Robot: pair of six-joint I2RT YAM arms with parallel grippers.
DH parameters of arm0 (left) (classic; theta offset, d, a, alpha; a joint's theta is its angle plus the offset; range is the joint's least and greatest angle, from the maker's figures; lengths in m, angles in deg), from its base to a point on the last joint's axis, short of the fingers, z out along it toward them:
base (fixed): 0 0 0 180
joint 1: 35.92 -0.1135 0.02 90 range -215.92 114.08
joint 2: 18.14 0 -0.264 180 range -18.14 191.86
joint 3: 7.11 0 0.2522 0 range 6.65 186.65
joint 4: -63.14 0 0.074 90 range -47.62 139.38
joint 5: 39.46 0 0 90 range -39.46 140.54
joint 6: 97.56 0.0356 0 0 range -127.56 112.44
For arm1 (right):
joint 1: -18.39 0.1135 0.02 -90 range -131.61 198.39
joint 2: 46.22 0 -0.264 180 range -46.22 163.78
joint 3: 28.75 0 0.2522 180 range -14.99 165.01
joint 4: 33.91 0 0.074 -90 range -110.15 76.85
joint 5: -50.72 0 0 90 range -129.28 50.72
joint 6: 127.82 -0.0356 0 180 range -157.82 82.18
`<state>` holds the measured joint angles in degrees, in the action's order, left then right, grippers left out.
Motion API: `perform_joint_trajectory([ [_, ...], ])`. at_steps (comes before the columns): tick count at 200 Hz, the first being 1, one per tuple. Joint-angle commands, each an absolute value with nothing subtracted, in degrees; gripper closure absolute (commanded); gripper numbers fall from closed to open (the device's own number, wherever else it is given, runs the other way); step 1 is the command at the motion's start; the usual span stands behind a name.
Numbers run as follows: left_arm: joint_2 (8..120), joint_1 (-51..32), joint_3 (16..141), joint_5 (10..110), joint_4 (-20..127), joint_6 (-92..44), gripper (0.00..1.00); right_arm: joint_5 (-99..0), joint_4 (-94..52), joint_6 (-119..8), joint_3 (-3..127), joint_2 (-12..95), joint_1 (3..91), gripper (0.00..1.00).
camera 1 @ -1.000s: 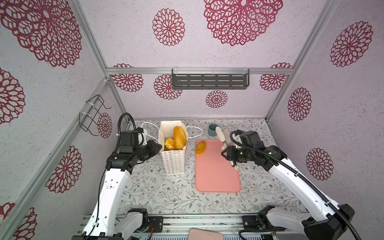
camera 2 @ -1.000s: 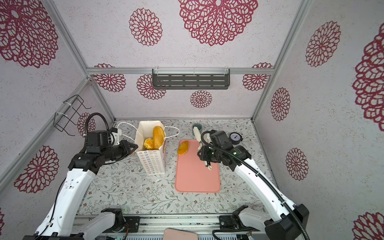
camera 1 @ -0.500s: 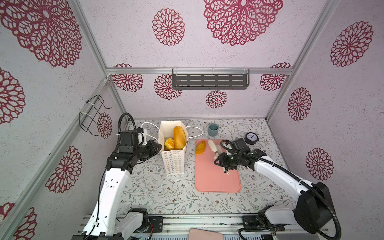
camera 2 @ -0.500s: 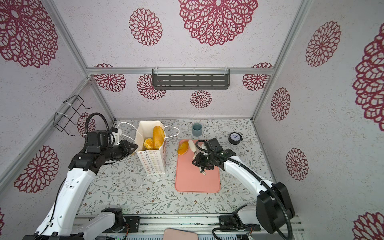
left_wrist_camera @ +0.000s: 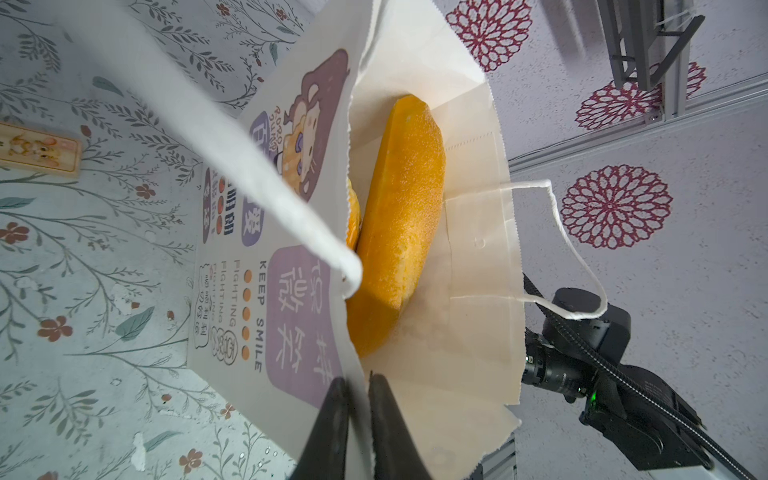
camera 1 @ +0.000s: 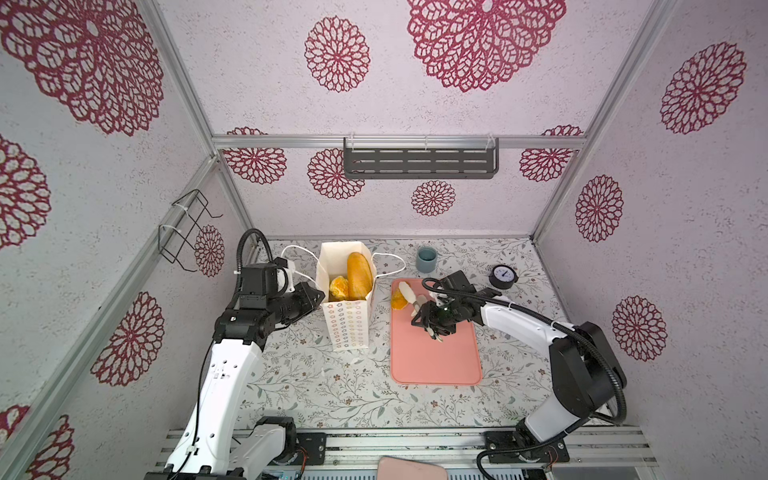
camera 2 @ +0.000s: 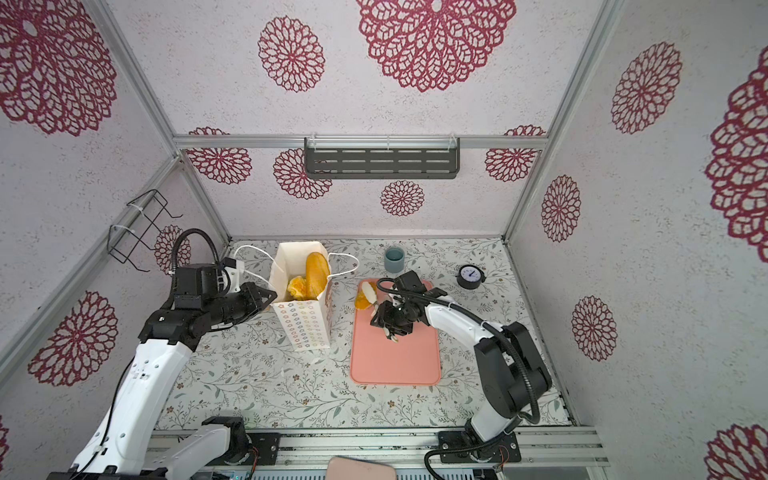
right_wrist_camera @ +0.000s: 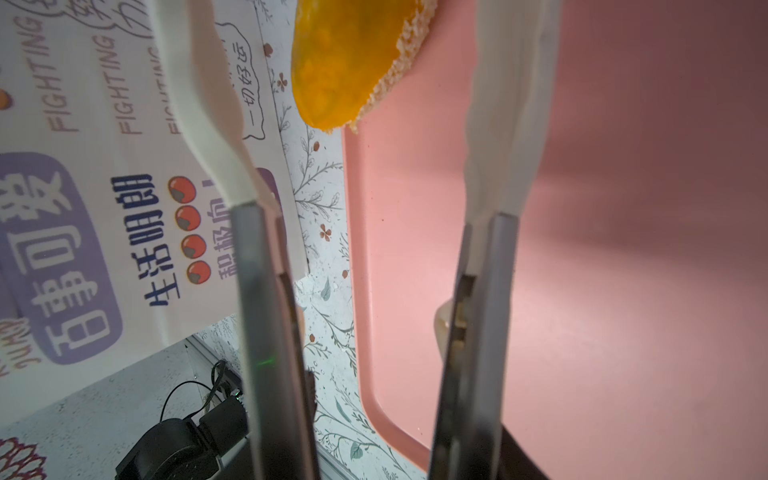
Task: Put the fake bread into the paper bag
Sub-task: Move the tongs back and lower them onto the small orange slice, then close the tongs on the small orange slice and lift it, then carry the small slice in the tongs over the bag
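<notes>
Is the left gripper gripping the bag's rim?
Yes, in the left wrist view the left gripper is shut on the paper rim of the bag.

"KEEP SMILE", "FIGHTING", "生活明朗" and "百事可爱" on the printed front of the paper bag (left_wrist_camera: 253,316)

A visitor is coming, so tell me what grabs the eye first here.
The white paper bag stands left of centre on the table, a long golden loaf poking from its mouth, with the left gripper pinching its rim. Right of it lies a pink tray, where one orange pastry sits at the far left corner and the right gripper is open beside it.
</notes>
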<state>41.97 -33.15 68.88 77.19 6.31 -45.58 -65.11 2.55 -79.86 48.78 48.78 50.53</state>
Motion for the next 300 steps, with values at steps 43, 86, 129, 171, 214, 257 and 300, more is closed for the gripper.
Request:
perform_joint_trajectory([
  [43,41.14,-32.69,68.08,78.66,7.98,-45.48,0.86,-65.35,-0.54,-81.17,53.2,54.0,51.44,0.49],
  [86,40.92,-32.67,67.79,78.66,7.93,-45.69,0.86,-64.92,-1.46,-81.9,53.05,54.59,51.44,0.53],
  [129,40.81,-32.67,67.81,78.58,7.91,-45.73,0.86,-64.37,-1.96,-82.19,52.38,53.05,51.45,0.63],
  [171,40.92,-32.67,67.95,78.49,7.81,-45.78,0.86,-62.05,-1.14,-82.32,49.8,47.21,51.09,0.71],
  [214,41.01,-32.7,68.81,78.07,7.0,-45.46,0.86,-56.1,3.67,-81.68,47.42,35.38,50.38,0.74],
  [257,40.87,-32.68,69.49,77.62,6.56,-45.47,0.86,-47.87,11.43,-79.87,53.2,24.7,50.84,0.76],
  [300,40.72,-32.67,69.93,77.02,5.99,-45.88,0.86,-36.86,19.52,-75.58,69.92,25.49,62.48,0.77],
])
